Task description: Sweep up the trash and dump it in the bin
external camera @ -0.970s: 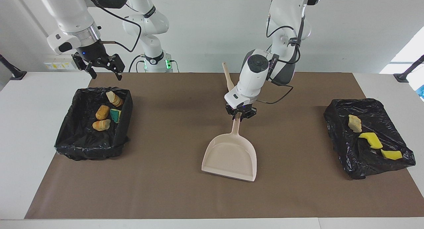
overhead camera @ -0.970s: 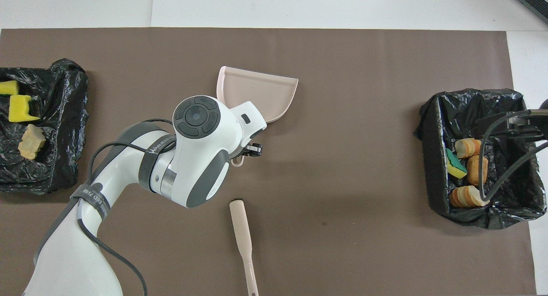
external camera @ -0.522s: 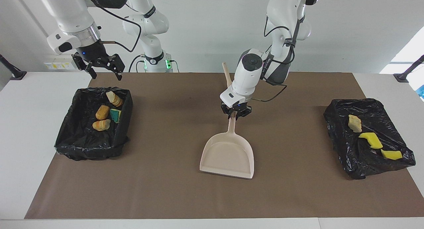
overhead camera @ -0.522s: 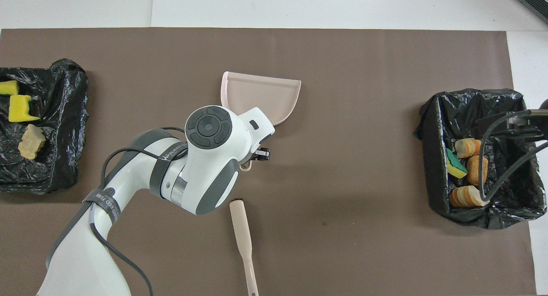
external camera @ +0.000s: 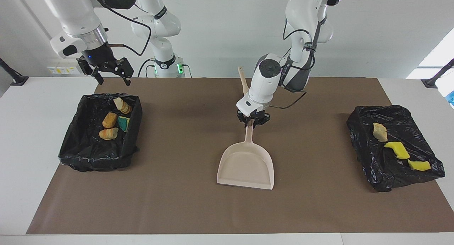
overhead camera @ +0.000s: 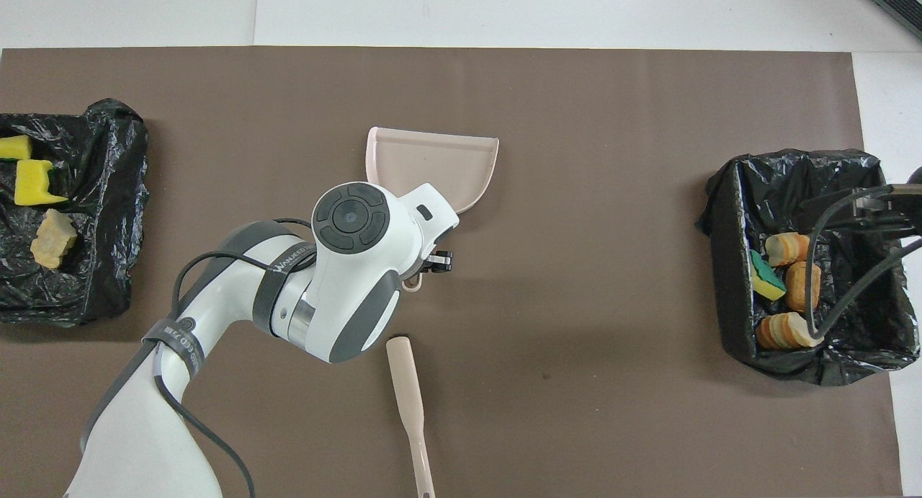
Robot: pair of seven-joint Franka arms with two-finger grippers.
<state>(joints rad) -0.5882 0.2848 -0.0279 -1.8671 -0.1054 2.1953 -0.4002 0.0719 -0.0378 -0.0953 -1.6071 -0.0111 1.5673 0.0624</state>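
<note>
**A:** What is changing at the left end effector [external camera: 252, 121]?

**B:** Narrowly clamped on the slim handle of the smooth beige plastic dustpan [external camera: 245, 165], it is squaring the scoop, nudged slightly since a second ago. The pan is lying flat and empty, so the dumping looks finished.

**A:** And the trash [external camera: 110, 121]?

**B:** Taking the overhead view with the pan as centre, four spongy, bready lumps are sitting in the crinkly black-lined bin [external camera: 92, 156] at three o'clock. The waiting right end effector [external camera: 113, 80] is hanging wide over its rim. Three more lumps are lying on the black bag [external camera: 390, 181] at nine o'clock.
</note>
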